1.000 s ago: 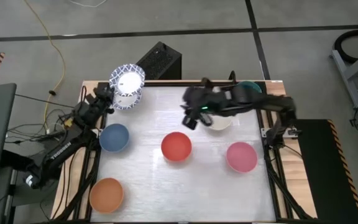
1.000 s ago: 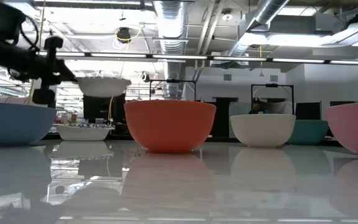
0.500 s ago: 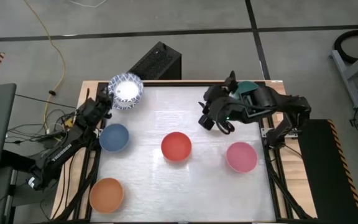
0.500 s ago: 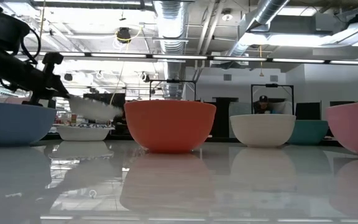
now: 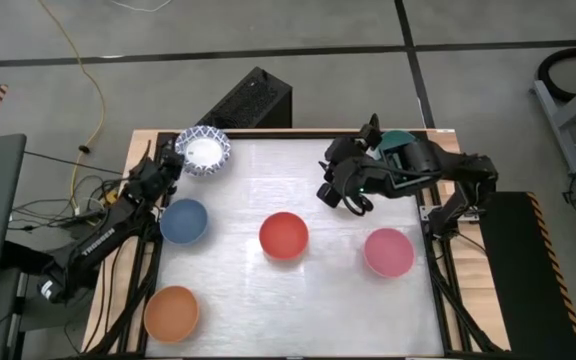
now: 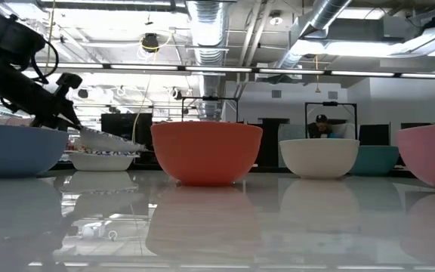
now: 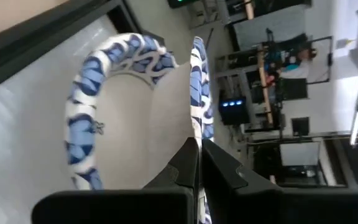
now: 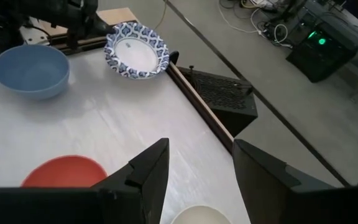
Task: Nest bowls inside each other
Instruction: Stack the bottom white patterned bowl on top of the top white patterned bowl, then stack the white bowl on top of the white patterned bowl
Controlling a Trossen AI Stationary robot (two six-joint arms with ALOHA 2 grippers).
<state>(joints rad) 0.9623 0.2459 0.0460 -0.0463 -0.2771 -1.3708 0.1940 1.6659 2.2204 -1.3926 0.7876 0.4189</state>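
Observation:
My left gripper (image 5: 174, 158) is at the table's far left corner, shut on a blue-and-white patterned bowl (image 5: 204, 149). That bowl hangs tilted (image 6: 110, 139) right over a second patterned bowl (image 6: 100, 161) standing on the table. My right gripper (image 5: 346, 195) hovers open, high above the far right part of the table and over the cream bowl (image 6: 319, 157), which it hides in the high view. Blue (image 5: 183, 221), red (image 5: 283, 235), pink (image 5: 388, 252), orange (image 5: 172, 312) and teal (image 5: 400, 139) bowls stand singly on their bases. My left gripper pinches the patterned bowl's rim (image 7: 195, 127) between its two fingers, one on the white inside and one on the patterned outside. The fingers come from the table's left, slanting slightly down. The bowl tilts, its held side higher; whether it touches the bowl beneath I cannot tell.
A black box (image 5: 256, 98) lies just beyond the table's far edge. Open tabletop lies between the red bowl and the patterned bowls. A person (image 6: 319, 127) sits in the room behind the table.
My left gripper has sunk and tipped, bringing the patterned bowl from well above the second patterned bowl down to just over it, now tilted. My right gripper has moved from near the table's middle toward the right edge, over the cream bowl, then kept still.

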